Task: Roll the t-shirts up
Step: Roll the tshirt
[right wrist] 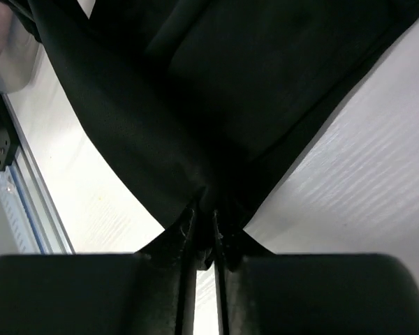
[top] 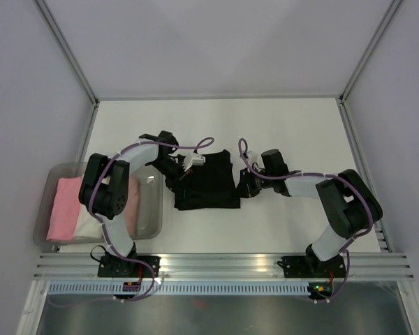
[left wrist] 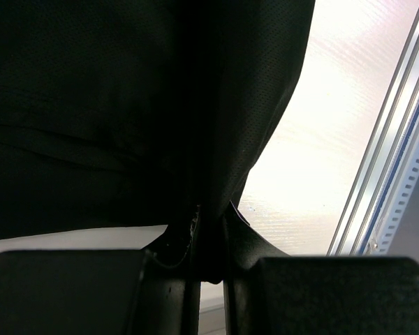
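Note:
The black t-shirt (top: pixel 206 185) lies bunched on the white table between my two arms. My left gripper (top: pixel 180 167) is at its left edge. In the left wrist view, the left gripper (left wrist: pixel 211 230) is shut on a fold of the black t-shirt (left wrist: pixel 126 105) that hangs in front of the camera. My right gripper (top: pixel 246 183) is at the shirt's right edge. The right wrist view shows the right gripper (right wrist: pixel 204 223) shut on a pinch of the black t-shirt (right wrist: pixel 230 91), which spreads away from the jaws. The neck label is hidden.
A clear plastic bin (top: pixel 153 230) stands at the near left, holding a pink roll (top: pixel 64 208), a white roll (top: pixel 91 227) and a peach roll (top: pixel 133 209). A metal rail (top: pixel 223 264) runs along the near edge. Frame posts stand at the back corners.

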Available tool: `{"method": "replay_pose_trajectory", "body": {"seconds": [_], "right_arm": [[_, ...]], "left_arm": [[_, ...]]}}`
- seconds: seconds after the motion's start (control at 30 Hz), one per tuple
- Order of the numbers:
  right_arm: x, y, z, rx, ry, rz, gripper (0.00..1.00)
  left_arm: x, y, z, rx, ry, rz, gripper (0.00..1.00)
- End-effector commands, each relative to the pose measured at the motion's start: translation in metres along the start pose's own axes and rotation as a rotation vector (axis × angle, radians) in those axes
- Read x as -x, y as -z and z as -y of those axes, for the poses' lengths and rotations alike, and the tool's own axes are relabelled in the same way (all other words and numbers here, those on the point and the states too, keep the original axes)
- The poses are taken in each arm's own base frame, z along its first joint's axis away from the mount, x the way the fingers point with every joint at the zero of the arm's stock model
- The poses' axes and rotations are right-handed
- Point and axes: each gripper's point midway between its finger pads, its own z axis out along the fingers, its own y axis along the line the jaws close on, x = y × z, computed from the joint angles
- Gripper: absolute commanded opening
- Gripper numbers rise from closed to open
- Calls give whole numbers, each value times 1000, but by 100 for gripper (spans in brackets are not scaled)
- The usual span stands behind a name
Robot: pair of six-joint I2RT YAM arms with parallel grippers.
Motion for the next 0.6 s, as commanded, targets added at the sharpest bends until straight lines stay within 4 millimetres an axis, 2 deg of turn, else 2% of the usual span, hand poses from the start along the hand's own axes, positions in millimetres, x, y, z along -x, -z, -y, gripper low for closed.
{"method": "replay_pose_trajectory", "body": {"seconds": [0.0,0.07,0.1,0.23,0.33,0.37,0.43,0.47,0.53,0.57], "right_arm": [[2,-5,-8,47,39,-28,13],[1,-2,-9,44,33,-48,2],[-5,0,-10,44,11,-73,0],[-2,16,-32,111,-68,-93,0],[1,23,-39,97,-88,-89,0],[6,22,-41,106,-97,-76,0],[9,17,-38,112,-112,-78,0],[18,15,-37,111,-101,-67,1],[20,7,-30,100,-117,-82,0],[29,5,-29,97,-117,-74,0]], "left_arm": [[14,11,-3,32,-42,48,17],[15,12,-4,37,-51,50,18],[16,12,-5,39,-52,52,18],[22,14,-5,47,-62,61,19],[20,20,-1,61,-66,62,33],[15,19,1,64,-69,52,43],[13,24,4,84,-86,53,50],[12,26,3,94,-85,50,54],[18,34,4,120,-99,67,56],[23,38,3,131,-116,79,58]]}}
